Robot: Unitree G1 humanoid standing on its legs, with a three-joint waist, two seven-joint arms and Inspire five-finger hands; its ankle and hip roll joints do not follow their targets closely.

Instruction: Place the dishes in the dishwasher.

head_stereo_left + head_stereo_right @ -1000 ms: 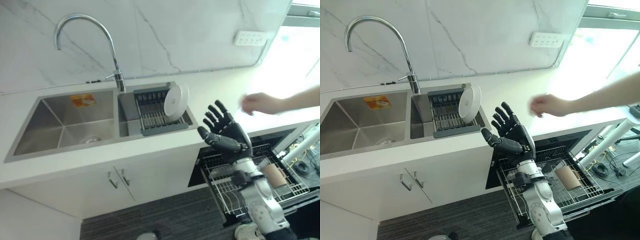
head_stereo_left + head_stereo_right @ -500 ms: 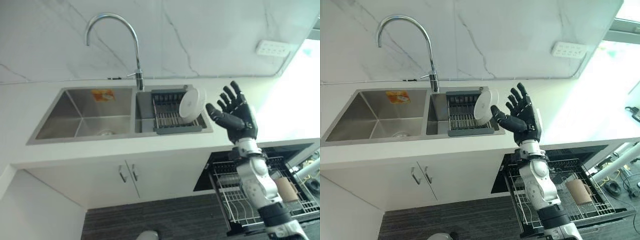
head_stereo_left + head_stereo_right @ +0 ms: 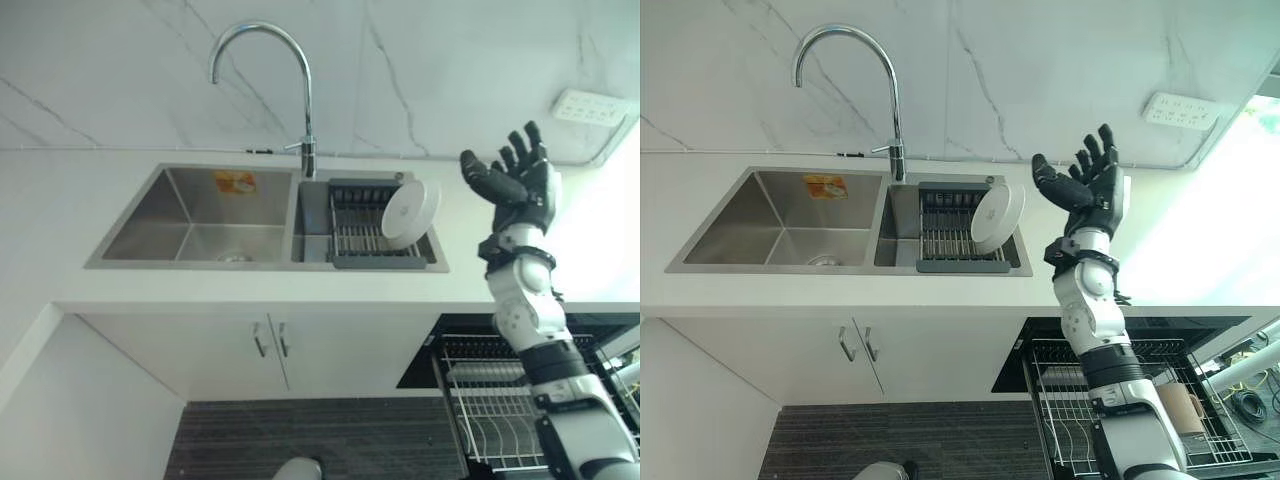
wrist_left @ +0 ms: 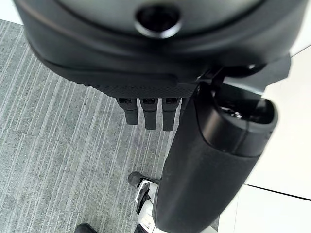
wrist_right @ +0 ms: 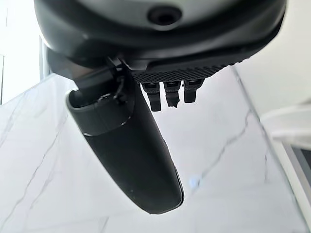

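Plate point(image 3: 410, 213), white and leaning in the sink rack point(image 3: 378, 262) just left of our empty, spread right hand point(image 3: 522, 185), looks rigid, slick and breakable, so we would pinch its upper rim

A plate point(image 3: 410, 213) leans in the rack point(image 3: 370, 232) in the sink point(image 3: 200, 215), right of the faucet point(image 3: 290, 70).

- A white countertop point(image 3: 760, 300) held a steel double sink point(image 3: 790, 215), the landmark here.
- Behind the sink rose a marble-veined white wall point(image 3: 1040, 70) and a curved chrome faucet point(image 3: 855, 60).
- Below the sink were white cabinet doors point(image 3: 840, 350) with two handles.
- Below those lay dark striped flooring point(image 3: 900, 440).
- Far right of the sink, a white socket strip point(image 3: 1180, 110) sat on the wall beside bright daylight.
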